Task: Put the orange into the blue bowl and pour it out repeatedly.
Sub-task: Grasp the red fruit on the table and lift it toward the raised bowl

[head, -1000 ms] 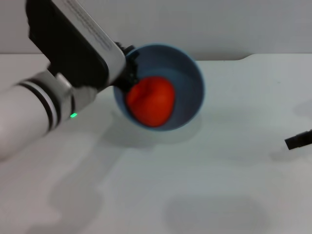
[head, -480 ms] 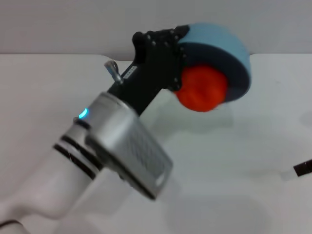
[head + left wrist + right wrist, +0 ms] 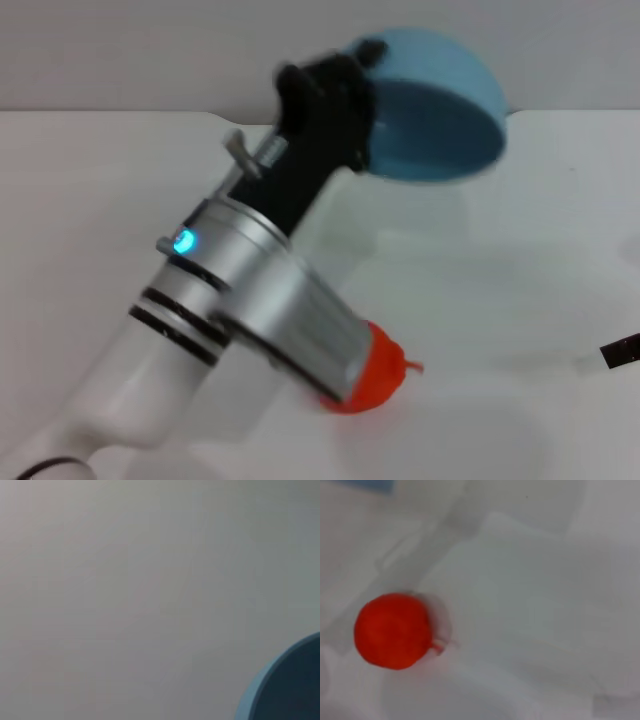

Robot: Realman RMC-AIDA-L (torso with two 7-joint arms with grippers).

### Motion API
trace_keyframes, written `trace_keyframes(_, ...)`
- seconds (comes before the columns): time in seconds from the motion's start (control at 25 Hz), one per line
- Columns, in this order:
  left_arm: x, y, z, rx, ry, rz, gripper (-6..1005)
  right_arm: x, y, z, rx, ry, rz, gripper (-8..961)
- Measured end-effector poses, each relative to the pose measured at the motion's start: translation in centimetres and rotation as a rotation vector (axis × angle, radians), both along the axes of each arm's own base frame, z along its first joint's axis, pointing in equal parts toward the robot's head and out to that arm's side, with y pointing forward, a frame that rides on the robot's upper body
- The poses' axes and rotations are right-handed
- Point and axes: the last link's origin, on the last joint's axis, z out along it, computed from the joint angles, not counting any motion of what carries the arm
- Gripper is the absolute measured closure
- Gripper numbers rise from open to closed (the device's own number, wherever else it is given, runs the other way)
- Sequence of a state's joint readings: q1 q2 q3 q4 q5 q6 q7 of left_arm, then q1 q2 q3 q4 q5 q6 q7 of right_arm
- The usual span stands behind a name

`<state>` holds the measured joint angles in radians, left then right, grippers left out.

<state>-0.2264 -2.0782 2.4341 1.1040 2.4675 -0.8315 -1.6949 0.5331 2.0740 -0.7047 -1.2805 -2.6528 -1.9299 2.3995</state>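
Observation:
My left gripper [image 3: 352,112] is shut on the rim of the blue bowl [image 3: 432,112] and holds it raised above the far middle of the table, tipped so its opening faces down and toward me. The bowl is empty; a slice of its rim shows in the left wrist view [image 3: 287,690]. The orange [image 3: 378,375] lies on the white table [image 3: 500,300] near the front, partly hidden behind my left arm. It shows whole in the right wrist view [image 3: 393,630]. My right gripper [image 3: 621,351] sits low at the table's right edge, only its dark tip in view.
My left arm [image 3: 230,310] stretches diagonally across the left and middle of the table. A grey wall [image 3: 150,50] runs behind the table's far edge.
The orange has dropped out of the tipped bowl and now lies on the table near the front. The bowl has stayed raised and is empty. The right gripper has hardly moved.

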Motion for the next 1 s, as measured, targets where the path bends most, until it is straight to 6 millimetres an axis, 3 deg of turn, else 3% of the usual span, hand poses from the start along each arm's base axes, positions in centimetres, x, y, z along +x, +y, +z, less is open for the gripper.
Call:
trace_keyframes(0.24, -0.1, 3.3, 2.8, -0.130, -0.266, 0.277, 1001, -0.5, 0.4, -0.6, -0.019, 0.017, 0.015, 528)
trace_keyframes(0.32, -0.5, 4.9, 4.2, -0.293, -0.336, 0.414, 1001, -0.9, 0.7, -0.8, -0.030, 0.023, 0.026, 524)
trace_keyframes(0.6, -2.0, 6.9, 7.1, -0.761, -0.440, 0.642, 1000, -1.8, 1.5, -1.3, -0.041, 0.022, 0.065, 514)
trace_keyframes(0.68, -3.0, 7.2, 8.7, -0.938, -0.509, 0.797, 1000, -2.0, 1.7, -1.6, -0.046, 0.025, 0.080, 511)
trace_keyframes(0.84, -4.1, 7.1, 10.6, -1.006, -0.556, 0.954, 1000, -2.6, 2.0, -2.3, -0.063, 0.032, 0.110, 505)
trace_keyframes(1.0, -6.1, 7.3, 13.1, -0.977, -0.652, 1.246, 1000, -3.7, 2.4, -3.5, -0.104, 0.043, 0.178, 499)
